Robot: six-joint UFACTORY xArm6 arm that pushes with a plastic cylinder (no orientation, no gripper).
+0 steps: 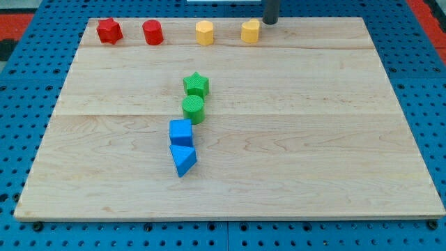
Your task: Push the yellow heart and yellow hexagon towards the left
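My tip (267,21) sits top centre, just right of the yellow heart (251,31); it's a bare rod, nothing held. Yellow hexagon (204,33) is further left, near the red cylinder (152,33). Risk: an off-centre push spins the heart off the board's (313,153) top edge, or the hexagon bumps the red one. Rod's upper part is cut off by the frame; tip/heart contact unclear.

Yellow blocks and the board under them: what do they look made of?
The two yellow blocks look like moulded plastic, possibly painted wood: even, saturated colour, smooth faces, soft sheen. The board looks like pale wood with a matte finish: visible grain and plank seams. My tip sits just right of the right-hand yellow block.
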